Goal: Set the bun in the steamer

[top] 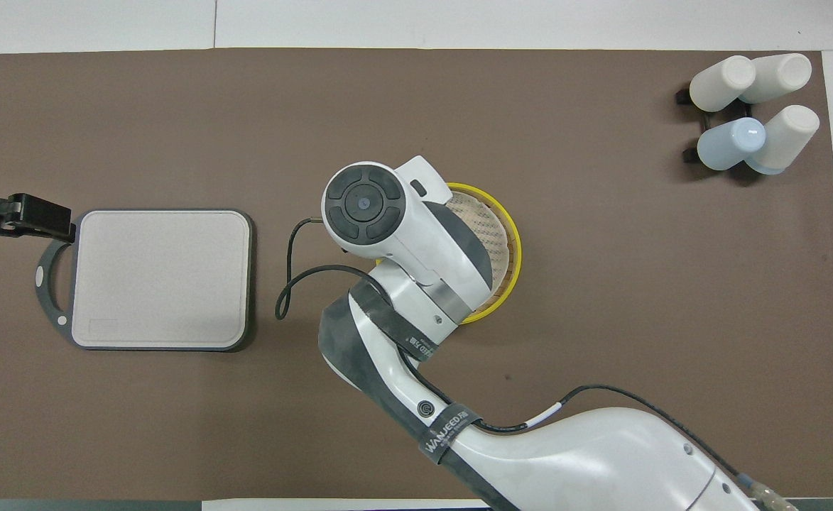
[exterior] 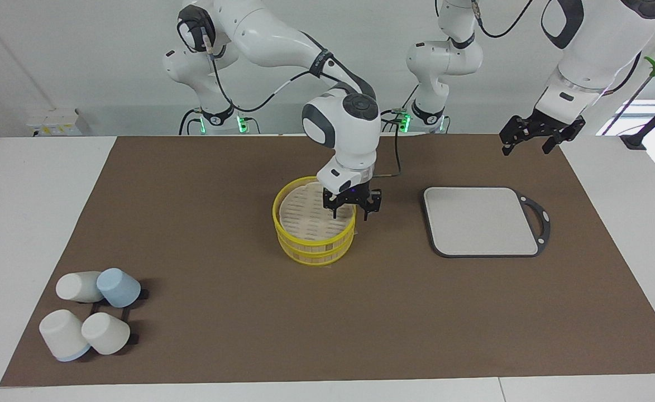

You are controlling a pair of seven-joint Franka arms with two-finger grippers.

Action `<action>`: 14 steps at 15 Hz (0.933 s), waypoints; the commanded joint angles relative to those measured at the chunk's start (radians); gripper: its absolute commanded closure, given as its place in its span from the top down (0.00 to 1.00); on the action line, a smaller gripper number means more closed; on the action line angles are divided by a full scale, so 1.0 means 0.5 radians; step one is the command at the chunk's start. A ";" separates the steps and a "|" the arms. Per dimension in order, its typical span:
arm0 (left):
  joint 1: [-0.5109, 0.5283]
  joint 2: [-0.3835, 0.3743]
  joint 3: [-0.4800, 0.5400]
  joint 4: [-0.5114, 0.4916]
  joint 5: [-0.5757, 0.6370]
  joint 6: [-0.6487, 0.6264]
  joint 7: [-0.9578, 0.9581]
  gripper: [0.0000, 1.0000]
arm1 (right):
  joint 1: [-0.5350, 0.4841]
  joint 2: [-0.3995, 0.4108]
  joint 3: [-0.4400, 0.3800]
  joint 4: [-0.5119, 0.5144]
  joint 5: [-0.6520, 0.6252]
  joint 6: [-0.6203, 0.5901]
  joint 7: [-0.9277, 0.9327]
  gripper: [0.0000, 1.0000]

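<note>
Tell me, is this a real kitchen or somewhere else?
Probably a robot lab, not a real kitchen. Two white robot arms stand at a table with a brown mat, and just a steamer, a cutting board and some cups are set out.

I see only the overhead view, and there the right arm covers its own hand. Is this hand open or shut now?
Observer: The right hand is open. It hangs just over the steamer's rim, on the side toward the left arm's end of the table.
Operator: Does it carry the bun?
Observer: No. Nothing is between its fingers, and no bun shows on the part of the steamer's floor that I can see.
</note>
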 commanded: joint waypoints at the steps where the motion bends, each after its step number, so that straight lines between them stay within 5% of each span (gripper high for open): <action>1: 0.007 -0.010 0.005 -0.030 -0.040 0.066 0.034 1.00 | -0.240 -0.230 0.015 -0.012 -0.007 -0.081 -0.227 1.00; 10: 0.032 -0.010 0.008 -0.036 -0.092 0.087 0.037 1.00 | -0.872 -0.779 0.015 -0.126 0.109 -0.930 -0.899 1.00; 14: 0.032 -0.029 0.011 -0.064 -0.089 0.103 0.043 1.00 | -1.008 -0.982 0.015 -0.322 0.177 -0.974 -1.080 1.00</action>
